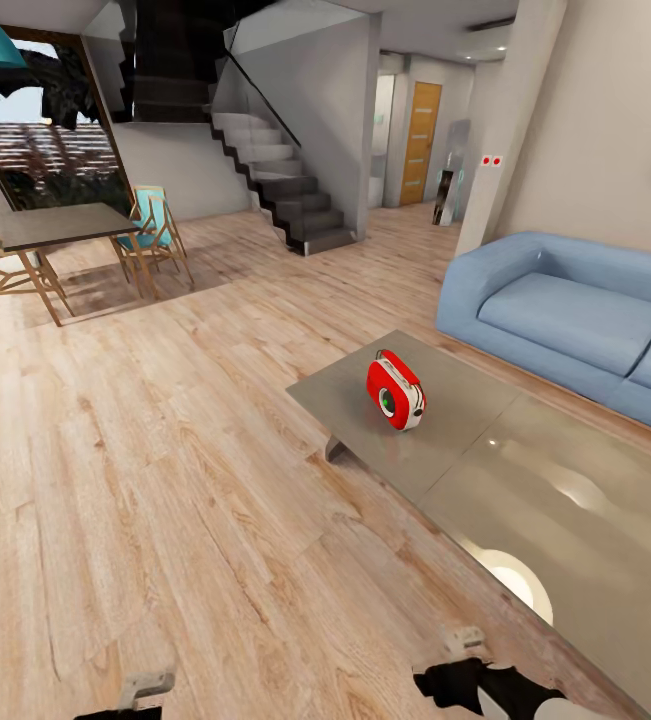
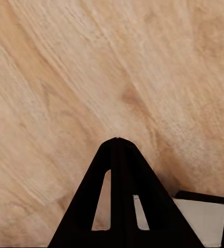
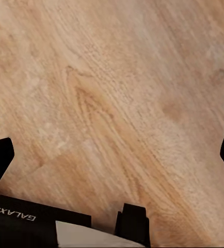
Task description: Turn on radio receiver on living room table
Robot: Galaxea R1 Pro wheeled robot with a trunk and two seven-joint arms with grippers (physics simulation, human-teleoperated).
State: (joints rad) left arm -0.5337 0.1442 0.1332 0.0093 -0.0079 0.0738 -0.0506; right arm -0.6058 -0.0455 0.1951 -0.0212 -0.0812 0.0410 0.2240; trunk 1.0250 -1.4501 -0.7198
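Red radio receiver (image 1: 396, 390) upright on grey tabletop (image 1: 565, 500), ahead right, well apart from both arms, untouched. Approach and switch-on left. Left gripper (image 2: 117, 139) fingers pinched together on nothing, right gripper (image 3: 112, 155) fingers wide, over wood floor (image 1: 165, 450).

table (image 1: 565, 500) and sofa (image 1: 565, 310) chopped off at right edge, radio receiver (image 1: 396, 390) dial markings too tiny, right gripper (image 3: 112, 155) fingers mostly cropped
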